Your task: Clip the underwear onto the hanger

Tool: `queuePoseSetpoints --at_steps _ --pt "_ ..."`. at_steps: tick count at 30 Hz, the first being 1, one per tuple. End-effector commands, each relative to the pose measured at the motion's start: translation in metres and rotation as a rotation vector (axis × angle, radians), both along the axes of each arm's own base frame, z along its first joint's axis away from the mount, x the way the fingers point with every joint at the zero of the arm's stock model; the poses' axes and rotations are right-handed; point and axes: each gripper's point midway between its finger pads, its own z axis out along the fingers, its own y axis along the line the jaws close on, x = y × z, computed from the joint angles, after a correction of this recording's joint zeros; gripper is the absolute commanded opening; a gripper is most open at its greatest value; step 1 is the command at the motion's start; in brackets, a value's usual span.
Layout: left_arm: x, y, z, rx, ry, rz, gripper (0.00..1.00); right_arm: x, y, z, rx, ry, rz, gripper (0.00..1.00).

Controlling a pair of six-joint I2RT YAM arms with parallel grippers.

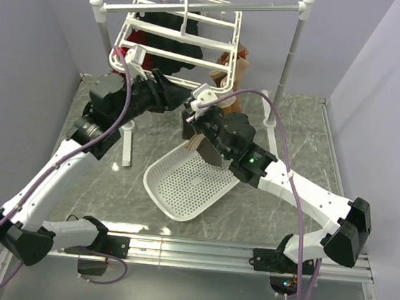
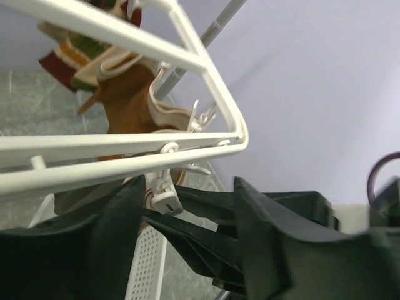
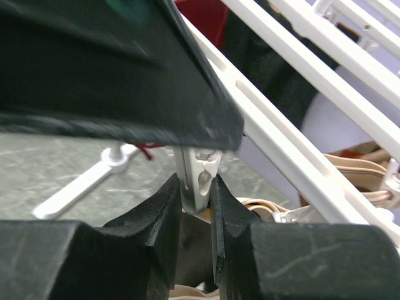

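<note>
Grey marble bench [image 1: 294, 131], lilac walls [image 1: 34, 28]: toward far edge, a clip [image 3: 199, 178] of the hanger [image 1: 196, 40] is pinched by R gripper [image 3: 197, 200], L gripper [image 2: 187, 215] held wide w/ nothing in it, underwear [image 1: 194, 147] seen just beneath the clip, judged limp & light, best gripped at the waistband [image 3: 265, 205].

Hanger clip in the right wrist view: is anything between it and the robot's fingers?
Nothing visible stands between them. The right gripper pinches the white clip from both sides, just under the hanger bar, with its fingers touching the clip directly.
</note>
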Motion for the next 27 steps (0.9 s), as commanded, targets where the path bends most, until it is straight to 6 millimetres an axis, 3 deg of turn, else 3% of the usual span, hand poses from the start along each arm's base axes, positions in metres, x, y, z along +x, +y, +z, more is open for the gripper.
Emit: queuePoseSetpoints --at_steps 1,4,9,15,21,27 --pt "-0.019 0.016 0.044 -0.031 -0.202 0.003 0.65 -0.012 -0.004 0.045 0.129 -0.007 0.047 0.0" --pt "-0.027 0.022 0.045 0.006 -0.246 0.004 0.71 -0.01 -0.006 0.047 0.167 0.054 0.064 0.0" --pt "-0.034 0.021 0.039 0.03 -0.274 -0.048 0.7 -0.01 -0.008 0.052 0.247 0.16 0.135 0.0" --pt "-0.03 0.016 0.031 0.001 -0.268 -0.086 0.61 -0.015 -0.009 0.054 0.366 0.326 0.262 0.0" --pt "-0.026 0.008 0.031 -0.048 -0.294 -0.113 0.57 -0.03 -0.004 0.055 0.39 0.389 0.4 0.0" --pt "-0.019 0.01 0.033 -0.059 -0.311 -0.091 0.45 -0.04 0.0 0.054 0.401 0.424 0.482 0.0"
